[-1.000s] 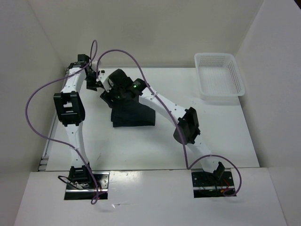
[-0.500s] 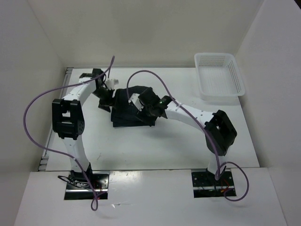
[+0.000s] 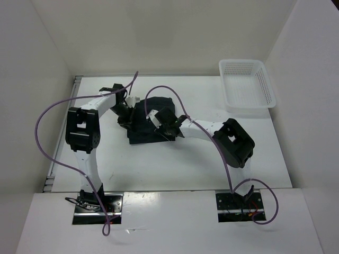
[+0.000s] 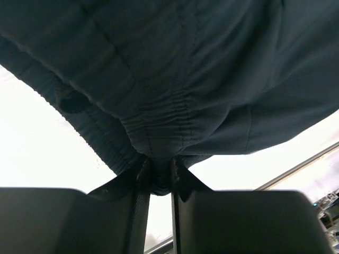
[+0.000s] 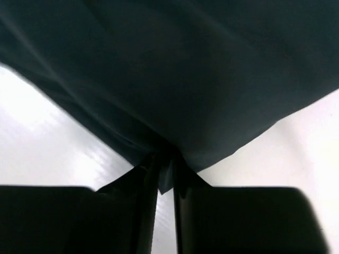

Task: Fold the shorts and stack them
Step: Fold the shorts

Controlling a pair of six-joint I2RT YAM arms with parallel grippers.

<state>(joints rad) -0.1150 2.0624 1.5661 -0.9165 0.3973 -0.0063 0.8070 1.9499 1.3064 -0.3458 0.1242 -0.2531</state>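
While my left gripper (image 4: pixel 159 180) clamps the shorts (image 3: pixel 140 132) by the gathered waistband (image 4: pixel 164 121) and my right gripper (image 5: pixel 165 172) clamps a thin edge, the cloth lying on the table (image 3: pixel 254 153) well apart from the basket (image 3: pixel 247 84), I fear the right's slim bite slipping if the arms pull unevenly

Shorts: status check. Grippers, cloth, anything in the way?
Left gripper shut on the gathered waistband edge. Right gripper shut on a plain edge. Shorts folded, left of centre, on the table. Basket far right, not in the way.
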